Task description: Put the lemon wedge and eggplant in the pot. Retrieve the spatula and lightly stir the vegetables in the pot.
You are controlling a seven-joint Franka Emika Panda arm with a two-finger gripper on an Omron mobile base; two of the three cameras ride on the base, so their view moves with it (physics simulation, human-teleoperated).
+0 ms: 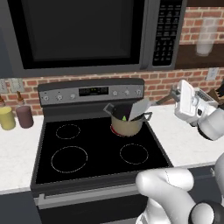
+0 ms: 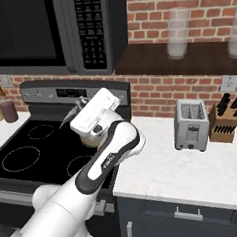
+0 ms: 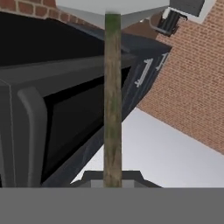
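The beige pot stands on the stove's back right burner. A bit of yellow-green lemon wedge shows inside it. The eggplant is hidden in the pot's dark interior. The spatula slants with its grey blade over the pot's right rim, and its thin handle runs up and right into my gripper, which is shut on it. In the hand view the handle runs straight up from my gripper to the blade. From the right, my arm covers the pot, and the spatula's blade pokes out to the left.
The black stove top has three other free burners. A yellow bottle and a maroon bottle stand on the left counter. A microwave hangs low above. A toaster and a knife block stand on the right counter.
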